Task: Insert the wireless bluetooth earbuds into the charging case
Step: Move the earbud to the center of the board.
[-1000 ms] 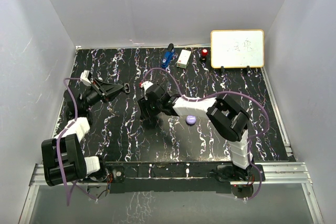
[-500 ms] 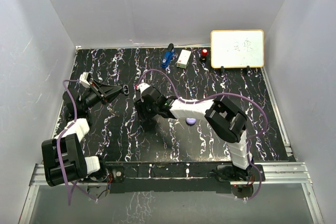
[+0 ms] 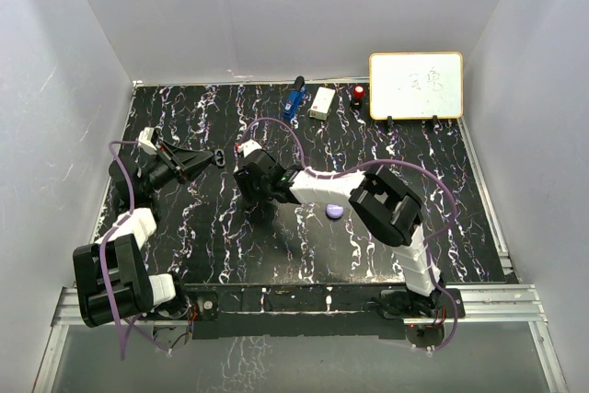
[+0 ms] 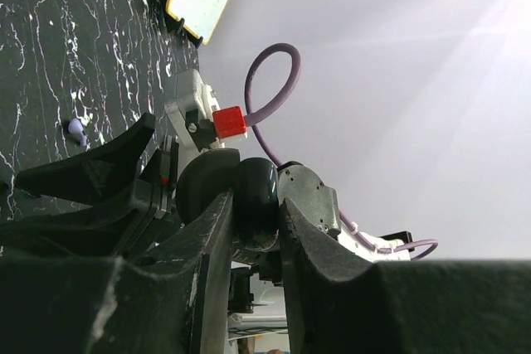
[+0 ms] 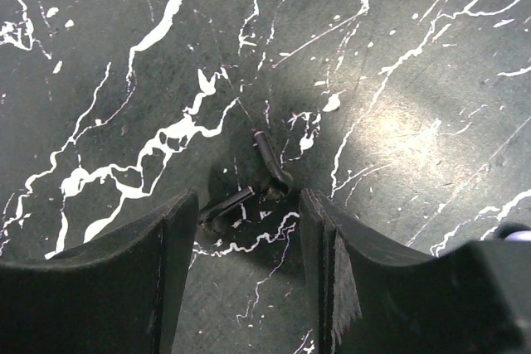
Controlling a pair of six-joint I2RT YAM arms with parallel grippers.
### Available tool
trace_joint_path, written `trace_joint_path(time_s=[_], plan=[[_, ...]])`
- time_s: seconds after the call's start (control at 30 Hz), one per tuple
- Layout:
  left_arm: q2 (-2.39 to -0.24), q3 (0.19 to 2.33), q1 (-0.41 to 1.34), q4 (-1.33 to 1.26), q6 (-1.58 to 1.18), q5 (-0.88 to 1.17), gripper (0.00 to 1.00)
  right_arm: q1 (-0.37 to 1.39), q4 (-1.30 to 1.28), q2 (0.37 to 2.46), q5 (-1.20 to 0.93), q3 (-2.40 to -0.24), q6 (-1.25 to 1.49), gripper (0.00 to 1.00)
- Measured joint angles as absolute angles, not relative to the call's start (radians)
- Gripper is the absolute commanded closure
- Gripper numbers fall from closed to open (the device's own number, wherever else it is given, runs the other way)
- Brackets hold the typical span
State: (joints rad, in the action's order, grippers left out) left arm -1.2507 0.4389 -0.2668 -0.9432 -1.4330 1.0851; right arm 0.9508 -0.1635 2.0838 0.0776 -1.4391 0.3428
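Right wrist view first: the right hand (image 5: 247, 201) hangs low over the worktop (image 5: 431, 64), fingers spread and holding nothing. The black earbud (image 5: 271, 162) lies flat in the gap between them. A second dark sliver (image 5: 226, 205) touches it at its 7 o'clock; I can't tell whether that is another bud or part of this one.

From where I stand, that bud looks feather-light, hard and smooth, so it will likely skid or flick away if pinched off-centre. It lies flat and is nearly lost against the dark marble. I'd close across the stem near the head, fingertips right down at the worktop, and squeeze gently.

Further out, from above, the lavender puck (image 3: 335, 211) sits on the worktop at 3 o'clock of the right hand, apart from it. The left hand (image 3: 217, 156) hovers at 9 o'clock of the right one, with only a narrow slit between its fingers and the black charging case held in it. Its own camera catches the lavender puck (image 4: 76, 128) lying loose beyond it.

Against a second ago, the right arm (image 3: 317, 189) has slid toward 9 o'clock and folded tighter at the elbow, bringing its hand closer to the left one. The puck has not shifted, and the left hand has barely moved.
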Motion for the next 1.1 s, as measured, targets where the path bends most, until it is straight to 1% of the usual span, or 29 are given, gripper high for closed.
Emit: trace_joint_path(time_s=[1.1], plan=[[-1.251,0.433,-0.273,-0.946,-1.433,1.085,1.0,0.918,-0.206,2.136,0.299,-1.483,0.316,0.53]])
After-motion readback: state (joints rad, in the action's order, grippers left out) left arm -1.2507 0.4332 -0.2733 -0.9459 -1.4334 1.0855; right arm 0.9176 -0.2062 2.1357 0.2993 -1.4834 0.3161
